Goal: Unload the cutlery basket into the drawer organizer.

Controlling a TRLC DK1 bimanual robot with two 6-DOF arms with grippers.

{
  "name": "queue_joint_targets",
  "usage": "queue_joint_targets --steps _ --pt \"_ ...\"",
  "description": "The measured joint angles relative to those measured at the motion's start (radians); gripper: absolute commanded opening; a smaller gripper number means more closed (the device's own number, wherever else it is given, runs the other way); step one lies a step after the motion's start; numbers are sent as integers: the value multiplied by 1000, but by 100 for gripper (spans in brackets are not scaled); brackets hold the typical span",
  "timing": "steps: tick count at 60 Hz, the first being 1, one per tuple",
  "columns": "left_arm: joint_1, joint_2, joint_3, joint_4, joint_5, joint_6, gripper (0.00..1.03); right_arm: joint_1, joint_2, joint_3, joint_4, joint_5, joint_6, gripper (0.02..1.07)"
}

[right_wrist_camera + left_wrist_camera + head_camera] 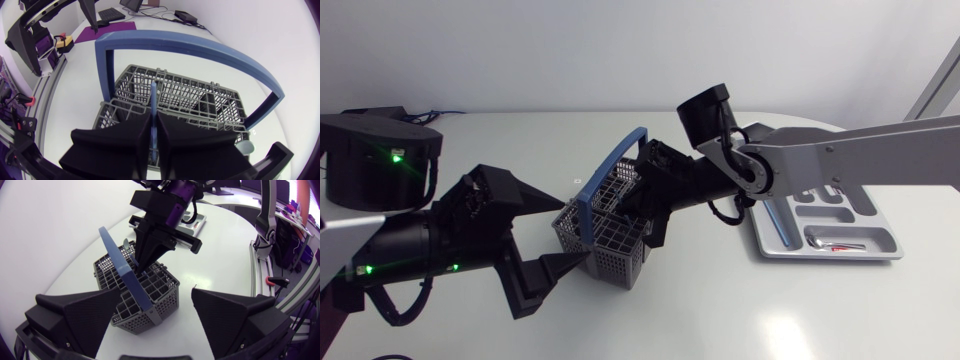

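Partly unloaded, by the look of it. At mid-table, upright with blue handle raised: the basket (605,235), well apart from the organizer (890,240) on the right side. Already in the organizer: a long pale piece (778,220), a spoon (820,240) and something small and red (847,247), with other compartments bare.

Down inside the basket, pinched tight on a thin blue utensil (153,97) not yet lifted out: the right gripper (154,120). Spread wide around the basket's near corner, holding nothing: the left gripper (156,291).

Hard to say how much cutlery remains, with the cells screened by mesh and the right gripper. Unclear too what the red item is.
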Motion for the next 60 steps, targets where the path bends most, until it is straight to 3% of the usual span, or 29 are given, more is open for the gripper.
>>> queue_joint_targets --steps 25,48,60 --pt "-1 2 0 0 0 -14 98 -54 -63 -69 108 -144 64 8" --pt "-1 2 -2 0 0 -14 99 -55 -198 -102 157 -155 186 8" --pt "-1 2 -2 0 0 -14 98 -64 -331 -99 103 -156 233 8"
